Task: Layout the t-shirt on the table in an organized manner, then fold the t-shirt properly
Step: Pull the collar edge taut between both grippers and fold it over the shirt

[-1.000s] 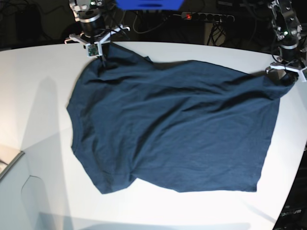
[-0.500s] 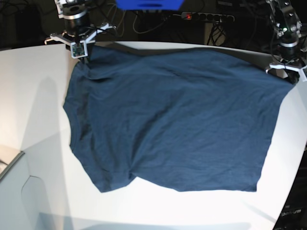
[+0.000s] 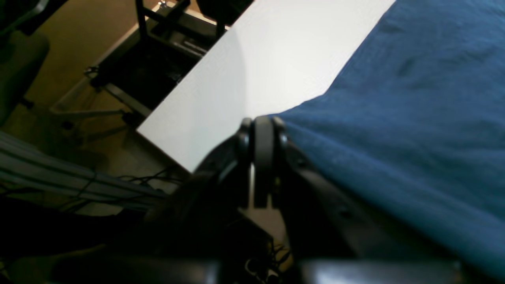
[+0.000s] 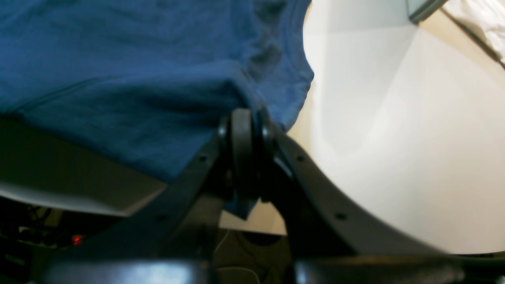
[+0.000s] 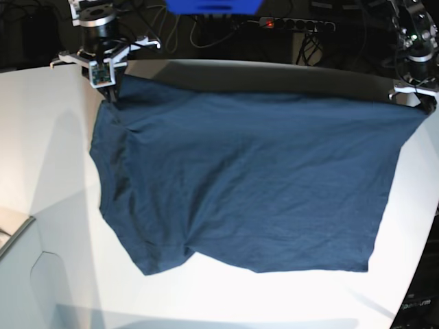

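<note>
The dark navy t-shirt (image 5: 254,178) is stretched wide across the white table (image 5: 55,157), with its far edge lifted and taut between my two grippers. My right gripper (image 5: 108,92) is shut on the far-left corner of the shirt, seen close in the right wrist view (image 4: 244,130), where the cloth (image 4: 118,71) hangs from the closed fingers. My left gripper (image 5: 420,101) is shut on the far-right corner, seen in the left wrist view (image 3: 262,130) with the cloth (image 3: 394,118) running off to the right. The neck label is hidden.
The table's curved far edge (image 5: 274,65) lies just behind the lifted shirt edge, with cables and a power strip (image 5: 295,24) beyond. A grey tray corner (image 5: 14,233) sits at the left edge. The table's right edge (image 5: 429,226) is close to the shirt.
The right gripper has moved away from the left one, which has barely moved. The right arm rose and went left in the view, pulling the shirt's far edge straight and taut; the wrinkles have flattened.
</note>
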Controlling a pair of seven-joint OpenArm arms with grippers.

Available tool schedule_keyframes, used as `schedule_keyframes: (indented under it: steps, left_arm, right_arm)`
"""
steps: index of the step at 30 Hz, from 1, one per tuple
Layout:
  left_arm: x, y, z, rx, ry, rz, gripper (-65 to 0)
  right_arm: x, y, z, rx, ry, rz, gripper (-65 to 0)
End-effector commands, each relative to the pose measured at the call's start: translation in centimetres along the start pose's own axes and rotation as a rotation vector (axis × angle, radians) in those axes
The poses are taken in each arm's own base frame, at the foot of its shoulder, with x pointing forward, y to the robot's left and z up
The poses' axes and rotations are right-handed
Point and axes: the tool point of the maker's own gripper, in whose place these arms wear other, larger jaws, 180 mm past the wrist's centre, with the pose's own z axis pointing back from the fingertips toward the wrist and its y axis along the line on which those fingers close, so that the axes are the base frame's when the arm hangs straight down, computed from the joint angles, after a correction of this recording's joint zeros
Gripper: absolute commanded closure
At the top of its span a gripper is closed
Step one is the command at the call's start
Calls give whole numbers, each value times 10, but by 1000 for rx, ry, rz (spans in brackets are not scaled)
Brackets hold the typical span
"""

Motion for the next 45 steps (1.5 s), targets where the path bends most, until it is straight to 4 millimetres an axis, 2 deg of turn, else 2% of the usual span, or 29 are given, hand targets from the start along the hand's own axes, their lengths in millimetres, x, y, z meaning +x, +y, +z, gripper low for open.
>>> schedule_keyframes:
  steps: [1, 5, 10, 15, 22, 30, 37, 39, 44, 45]
  left_arm:
    - [17, 5, -2, 7, -57, -13, -2]
    - [23, 1, -7, 7, -71, 2, -2]
    - [33, -7, -14, 0, -98, 19, -2]
    - [53, -19, -28, -7, -142, 58, -2]
    - [70, -30, -61, -6, -164, 112, -2]
    - [90, -59, -94, -79, -175, 82, -2]
    - [99, -82, -119, -107, -159, 110, -2]
    - [100, -84, -125, -105, -153, 122, -2]
    - [97, -90, -136, -102, -125, 147, -5]
    - [97, -90, -138, -102, -123, 149, -6]
  right_arm:
    - [9, -3, 1, -11, -37, -2, 0]
    - [7, -1, -1, -6, -31, -3, 0]
    - [19, -3, -12, -14, -66, -8, 0]
    - [29, -2, -40, -16, -104, -19, 0]
    - [50, -4, -86, -23, -157, -37, 0]
    - [68, -11, -132, -20, -187, -27, 0]
    - [81, -14, -163, -13, -196, -27, 0]
    - [84, -20, -169, -18, -198, -16, 0]
    - [83, -19, -184, -6, -180, -15, -2]
    - [82, -19, -185, -6, -177, -14, -26]
